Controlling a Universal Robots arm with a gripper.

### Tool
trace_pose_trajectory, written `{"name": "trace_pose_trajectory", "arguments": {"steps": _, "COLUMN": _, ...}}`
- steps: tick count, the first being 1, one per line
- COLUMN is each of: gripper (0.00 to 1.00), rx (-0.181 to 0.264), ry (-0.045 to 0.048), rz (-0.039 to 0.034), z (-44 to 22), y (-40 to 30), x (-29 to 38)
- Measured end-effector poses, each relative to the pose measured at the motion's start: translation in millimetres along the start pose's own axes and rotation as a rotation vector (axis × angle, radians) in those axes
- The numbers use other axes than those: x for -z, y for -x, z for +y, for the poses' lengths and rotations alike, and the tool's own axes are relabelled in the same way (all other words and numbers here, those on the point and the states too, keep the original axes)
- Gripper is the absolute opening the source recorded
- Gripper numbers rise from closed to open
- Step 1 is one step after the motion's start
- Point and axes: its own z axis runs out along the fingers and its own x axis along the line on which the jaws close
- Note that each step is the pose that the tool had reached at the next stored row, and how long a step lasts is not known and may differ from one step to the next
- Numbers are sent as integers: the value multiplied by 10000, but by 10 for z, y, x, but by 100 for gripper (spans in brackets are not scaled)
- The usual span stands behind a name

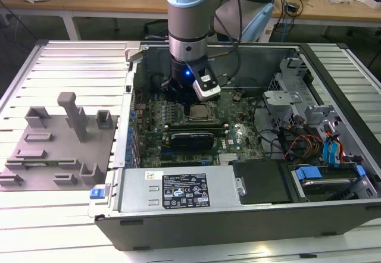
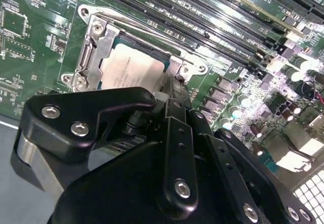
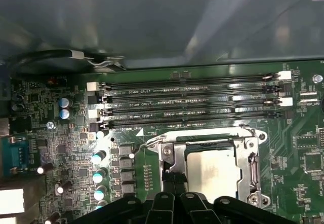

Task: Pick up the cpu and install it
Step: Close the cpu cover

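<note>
1 open computer case (image 1: 238,227) with 1 arm (image 1: 189,13) reaching down inside. Exterior view shows 1 grey fixture plate (image 1: 53,150) beside the case. First wrist view shows 4 memory slots (image 3: 192,102). Gripper (image 2: 174,82) fingers nearly together, holding nothing, at the socket frame (image 2: 93,46) edge. 1 cpu (image 2: 132,71) sits in that frame.

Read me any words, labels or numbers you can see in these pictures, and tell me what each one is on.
White label on the power supply: rows of print and marks, too small to read.
White lettering along the memory slots in the first wrist view: blurred, not readable.
Faint print on the cpu lid in the second wrist view: too faint to read.
Nothing can be quoted with certainty.
</note>
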Motion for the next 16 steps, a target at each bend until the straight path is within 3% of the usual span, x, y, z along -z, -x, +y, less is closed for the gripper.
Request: {"name": "trace_pose_trajectory", "arguments": {"steps": 16, "gripper": 11, "rx": 21, "ry": -2, "rz": 2, "z": 0, "y": -4, "x": -52}}
